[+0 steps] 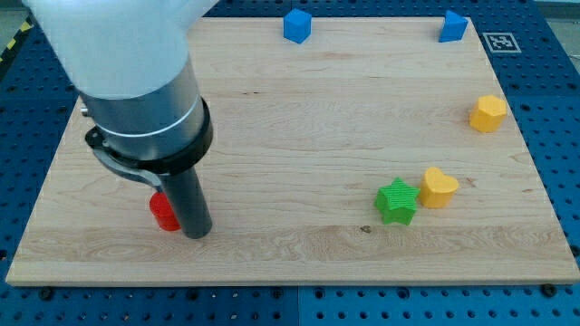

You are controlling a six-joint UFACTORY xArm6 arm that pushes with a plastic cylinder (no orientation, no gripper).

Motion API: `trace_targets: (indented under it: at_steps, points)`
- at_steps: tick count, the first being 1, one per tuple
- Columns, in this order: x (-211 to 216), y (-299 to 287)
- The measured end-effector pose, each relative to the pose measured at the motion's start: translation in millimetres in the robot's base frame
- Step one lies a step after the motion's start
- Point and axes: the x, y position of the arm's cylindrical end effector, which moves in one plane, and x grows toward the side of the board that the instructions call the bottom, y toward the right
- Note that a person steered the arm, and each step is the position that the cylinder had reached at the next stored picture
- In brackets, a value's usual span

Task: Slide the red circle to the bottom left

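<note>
Red circle (163, 212) half-hidden behind my tip (197, 233)

— Looking like a robotics lab bench: pale wooden board (299, 136) lying on a blue perforated mounting plate (553, 118).
— Showing a printed fiducial marker (501, 42) at the board's top right corner, too, and yellow-black hazard tape (16, 41) running along the view's top left.

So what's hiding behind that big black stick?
A red block peeks out on the view's left of my tip. The rod covers its other side, so its full shape can't be seen.
</note>
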Motion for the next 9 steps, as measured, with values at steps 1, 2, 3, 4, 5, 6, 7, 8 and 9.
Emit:
trace_targets:
  at_steps: [1, 2, 3, 4, 5, 6, 7, 8, 9]
  points:
    - [-9.7, 16.0]
    - [-30.0, 15.4]
    - [-37.9, 9.2]
    - [-35.5, -12.5]
    - [-35.5, -55.2]
    - [-34.4, -80.6]
    - [-34.9, -76.1]
    - [-37.3, -34.2]
    - [-33.4, -37.6]
